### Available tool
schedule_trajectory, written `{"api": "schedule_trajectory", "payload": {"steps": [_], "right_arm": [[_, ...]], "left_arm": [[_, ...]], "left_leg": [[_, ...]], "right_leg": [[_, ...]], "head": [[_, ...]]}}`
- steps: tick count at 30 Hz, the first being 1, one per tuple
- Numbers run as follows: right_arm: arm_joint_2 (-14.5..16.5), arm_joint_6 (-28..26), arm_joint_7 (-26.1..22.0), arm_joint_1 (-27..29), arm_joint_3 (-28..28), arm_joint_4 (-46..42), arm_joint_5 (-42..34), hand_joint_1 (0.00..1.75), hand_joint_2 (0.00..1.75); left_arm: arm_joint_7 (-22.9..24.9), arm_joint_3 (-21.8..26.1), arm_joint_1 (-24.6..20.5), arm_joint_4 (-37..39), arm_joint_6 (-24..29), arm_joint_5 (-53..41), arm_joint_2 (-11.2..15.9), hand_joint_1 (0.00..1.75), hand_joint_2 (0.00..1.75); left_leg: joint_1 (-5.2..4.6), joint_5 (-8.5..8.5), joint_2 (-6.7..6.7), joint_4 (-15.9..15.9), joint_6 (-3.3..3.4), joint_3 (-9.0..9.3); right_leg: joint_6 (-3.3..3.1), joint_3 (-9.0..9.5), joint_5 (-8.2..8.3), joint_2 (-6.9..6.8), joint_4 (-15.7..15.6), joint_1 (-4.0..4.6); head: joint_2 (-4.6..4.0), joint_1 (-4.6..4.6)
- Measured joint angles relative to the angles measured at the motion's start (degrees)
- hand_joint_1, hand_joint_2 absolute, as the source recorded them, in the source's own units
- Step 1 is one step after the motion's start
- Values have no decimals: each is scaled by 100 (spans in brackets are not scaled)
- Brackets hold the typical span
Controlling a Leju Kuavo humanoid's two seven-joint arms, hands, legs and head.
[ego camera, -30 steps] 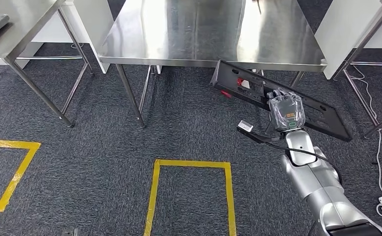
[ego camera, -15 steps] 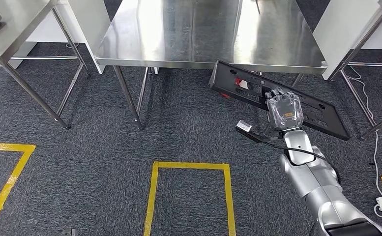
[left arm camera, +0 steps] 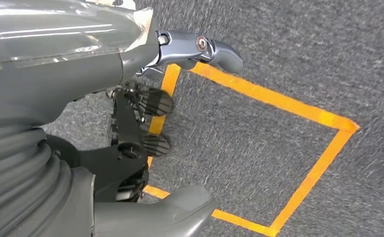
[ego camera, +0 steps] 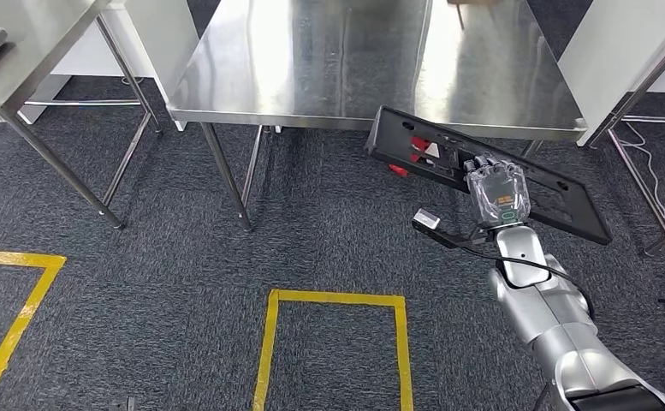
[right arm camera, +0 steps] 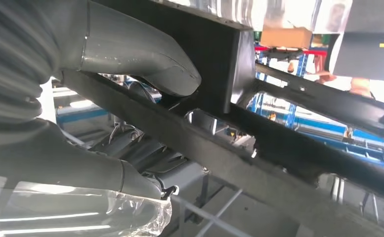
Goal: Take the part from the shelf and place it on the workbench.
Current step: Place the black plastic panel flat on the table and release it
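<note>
Part (ego camera: pixel 560 199), one long black frame, is being gripped by the right hand (ego camera: pixel 498 193) by the bench (ego camera: pixel 329 60) as before, while the left hand (left arm camera: pixel 150 123) is being held spread over the floor.

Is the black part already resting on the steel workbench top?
No, in the head view the right hand holds the black part in the air at the workbench's front edge, over the carpet.
</note>
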Motion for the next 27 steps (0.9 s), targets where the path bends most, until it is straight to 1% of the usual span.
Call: {"api": "schedule_trajectory", "payload": {"steps": [1,2,3,4,5,6,7,8,9,10,11,12,13,15,16,17,18,19,20,21,22,23,24,25,26,27], "right_arm": [[2,1,0,-9,0,2,-1,175,175],[7,1,0,-19,0,2,0,175,175],[11,0,0,-26,1,4,0,175,175],[16,1,-1,-29,2,9,1,175,175],[22,2,-2,-29,6,20,2,175,175],[30,5,-4,-29,12,37,2,175,175],[40,11,-5,-33,18,59,2,175,175],[55,18,-7,-47,25,86,1,175,175],[76,25,-7,-80,31,123,1,175,175],[102,32,-7,-137,36,176,1,175,175],[130,40,-7,-213,39,244,1,175,175],[158,49,-7,-298,42,325,2,175,175],[185,60,-7,-382,44,410,2,175,175],[238,81,0,-558,53,583,2,175,175],[270,98,20,-657,64,676,1,175,175],[299,118,52,-768,77,780,1,175,175],[322,144,92,-864,88,884,0,175,175],[343,168,134,-942,99,994,-1,175,175],[355,185,167,-997,105,1094,-1,175,175],[368,203,191,-1029,109,1180,-1,175,175],[384,229,211,-1055,116,1256,-1,175,175],[403,270,231,-1094,125,1318,-1,175,175],[422,328,250,-1153,135,1373,-1,175,175],[444,400,272,-1236,150,1437,-1,175,175],[466,473,293,-1332,168,1501,-1,175,175],[487,549,318,-1427,195,1566,-1,175,175]], "left_arm": [[-1,-1,-3,-1,-1,-1,-2,0,175],[-1,-1,-6,-2,-1,-1,-3,0,175],[-2,-2,-4,-2,-1,-1,-5,0,175],[-2,-2,3,-1,-1,-1,-5,0,175],[-1,-2,10,0,0,-1,-4,0,175],[0,-2,16,1,1,-1,-4,0,175],[1,-2,19,2,0,-1,-3,0,175],[4,-2,16,2,-1,-1,-1,0,175],[8,-2,12,2,-1,-1,2,0,175],[14,-2,4,2,-2,-1,5,0,175],[21,-2,-7,2,-2,-1,8,0,175],[28,-2,-17,1,-2,-1,10,0,175],[36,-2,-26,1,-1,-1,10,0,175],[52,-1,-39,-1,0,-3,10,0,175],[63,-1,-52,-1,0,-4,9,0,175],[74,-1,-73,-2,-1,-7,9,0,175],[86,-1,-94,-2,-1,-9,10,0,175],[98,-1,-112,-2,-1,-9,11,0,175],[112,0,-120,-2,1,-10,14,0,175],[123,1,-117,-1,7,-9,14,0,175],[131,1,-112,1,13,-5,12,0,175],[133,1,-109,2,20,3,9,0,175],[129,2,-109,2,25,16,5,0,175],[122,4,-113,2,27,33,3,0,175],[112,8,-118,2,26,48,2,0,175],[99,16,-120,2,25,61,1,0,175]], "left_leg": [[12,-68,11,128,-40,-63],[28,-173,22,371,-83,-193],[45,-303,34,730,-126,-391],[67,-427,42,1138,-161,-638],[89,-492,48,1470,-185,-869],[105,-452,54,1628,-200,-1024],[119,-294,59,1559,-204,-1065],[128,-42,62,1271,-198,-989],[132,234,64,848,-181,-840],[122,420,64,478,-160,-684],[107,514,64,202,-131,-556],[87,523,64,60,-99,-483],[63,475,62,43,-68,-455],[53,458,62,-15,8,-400],[53,457,63,-54,52,-361],[55,457,64,-92,96,-322],[54,445,61,-113,137,-293],[47,422,53,-118,175,-270],[41,394,39,-117,197,-240],[37,359,23,-115,209,-198],[36,320,6,-111,209,-147],[35,275,-7,-105,199,-90],[35,225,-16,-92,182,-36],[19,167,-21,-63,157,0],[6,112,-24,-35,130,24],[-7,66,-25,-12,101,35]], "right_leg": [[-41,28,-21,2,-7,-18],[-85,61,-46,3,-12,-35],[-126,89,-75,3,-13,-33],[-156,116,-103,2,-12,-33],[-174,144,-131,4,-12,-33],[-178,180,-161,7,-12,-34],[-173,225,-194,12,-12,-38],[-159,277,-230,18,-12,-43],[-139,332,-269,24,-15,-48],[-113,371,-304,30,-19,-37],[-83,390,-334,37,-21,-26],[-54,395,-353,42,-29,-13],[-21,393,-363,45,-43,1],[45,392,-393,34,-47,14],[63,347,-435,23,40,19],[61,233,-515,14,251,21],[40,37,-629,5,592,15],[20,-209,-748,6,1004,22],[15,-451,-832,7,1383,26],[35,-626,-837,8,1608,31],[78,-694,-739,7,1613,35],[134,-650,-546,5,1377,31],[188,-526,-296,0,974,26],[215,-371,-71,-9,561,27],[203,-246,87,-14,240,30],[164,-169,159,-18,58,36]], "head": [[0,-10],[0,-18],[0,-29],[0,-34],[0,-32],[0,-34],[0,-34],[0,-34],[0,-35],[0,-33],[0,-32],[0,-31],[0,-28],[0,-24],[0,-22],[0,-18],[0,-15],[0,-12],[0,-8],[0,-9],[0,-6],[0,-3],[0,1],[0,8],[0,9],[0,3]]}}
